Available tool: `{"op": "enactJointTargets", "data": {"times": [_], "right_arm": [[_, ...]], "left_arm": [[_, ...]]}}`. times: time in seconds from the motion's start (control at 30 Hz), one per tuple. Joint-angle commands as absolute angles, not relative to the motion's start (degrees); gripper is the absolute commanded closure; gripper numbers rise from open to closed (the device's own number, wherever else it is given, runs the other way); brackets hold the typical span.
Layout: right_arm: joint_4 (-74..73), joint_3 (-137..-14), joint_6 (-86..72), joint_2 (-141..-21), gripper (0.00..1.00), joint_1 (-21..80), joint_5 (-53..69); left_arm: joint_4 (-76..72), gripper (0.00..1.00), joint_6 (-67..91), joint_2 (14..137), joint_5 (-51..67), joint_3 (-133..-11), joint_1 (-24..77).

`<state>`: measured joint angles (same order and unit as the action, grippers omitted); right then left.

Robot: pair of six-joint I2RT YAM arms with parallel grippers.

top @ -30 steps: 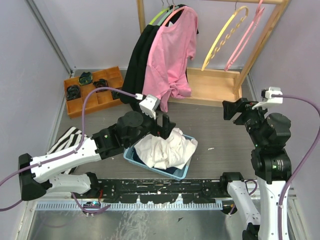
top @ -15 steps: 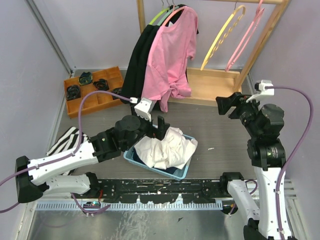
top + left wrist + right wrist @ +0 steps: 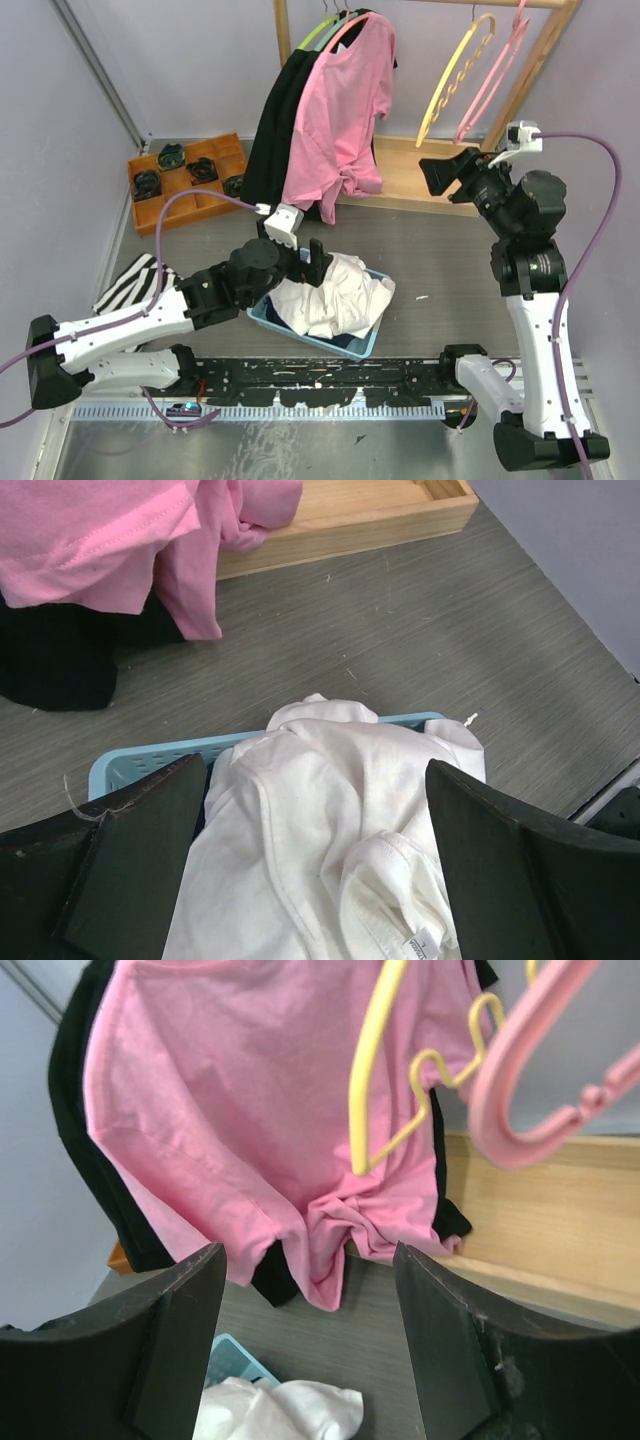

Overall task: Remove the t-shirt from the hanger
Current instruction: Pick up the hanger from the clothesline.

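Setting: a wooden rack (image 3: 520,90) at the far end of the table, with two arms working in front of it.
Task's thing: the pink t-shirt (image 3: 345,110) hangs at the left of the rack on its hanger (image 3: 338,32), collar over the hook and hem bunched just above the rack's base. A black t-shirt (image 3: 272,130) hangs right behind it.
Left gripper (image 3: 325,865): jaws spread wide and holding nothing, poised over the blue basket (image 3: 262,312).
Right gripper (image 3: 310,1345): raised toward the rack and facing the pink t-shirt, with its jaws apart and nothing between them.
Done, by the look of it: a white t-shirt (image 3: 335,295) lies crumpled in the basket. A yellow hanger (image 3: 455,75) and a pink hanger (image 3: 490,85) hang bare at the right of the rack, so at least one garment seems already off.
Left to do: the pink t-shirt is fully on its hanger and neither gripper touches it. Judging from this, the pull-off has not begun.
Writing: a small white tag (image 3: 418,942) shows inside the white t-shirt's collar — its print is too small to read. No other brand or lettering can be made out.
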<state>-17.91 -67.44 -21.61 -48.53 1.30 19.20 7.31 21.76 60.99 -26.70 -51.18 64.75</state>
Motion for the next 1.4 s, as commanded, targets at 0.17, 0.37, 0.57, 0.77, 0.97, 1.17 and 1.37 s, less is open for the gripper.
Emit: {"op": "enactJointTargets", "data": {"times": [0.17, 0.37, 0.57, 0.77, 0.97, 1.17, 1.37], "right_arm": [[-14.1, -82.0, -16.83, -59.61, 0.27, 15.88, 5.29], [-15.22, -90.47, -14.51, -67.96, 0.26, 23.95, -2.7], [-15.63, -95.95, -11.75, -73.26, 0.26, 30.31, -9.03], [-15.6, -100.14, -11.79, -77.75, 0.26, 32.48, -10.66], [-14.71, -103.77, -12.7, -82.06, 0.27, 33.97, -10.79], [-15.21, -110.74, -12.74, -88.45, 0.29, 36.11, -13.69], [-17.34, -119.44, -14.07, -95.39, 0.31, 36.97, -17.07]], "left_arm": [[4.39, 0.02, 23.76, 62.06, -25.49, -50.44, 64.61], [4.1, 0.02, 23.65, 61.64, -25.49, -49.91, 64.66], [3.51, 0.02, 23.84, 59.96, -24.64, -47.99, 64.63], [2.06, 0.02, 23.15, 58.37, -24.67, -46.21, 64.64], [0.88, 0.02, 23.06, 58.16, -24.3, -44.88, 64.6], [-0.16, 0.02, 24.04, 58.31, -23.45, -43.38, 64.6], [-0.37, 0.02, 24.09, 56.89, -23.89, -42.1, 64.6]]}}
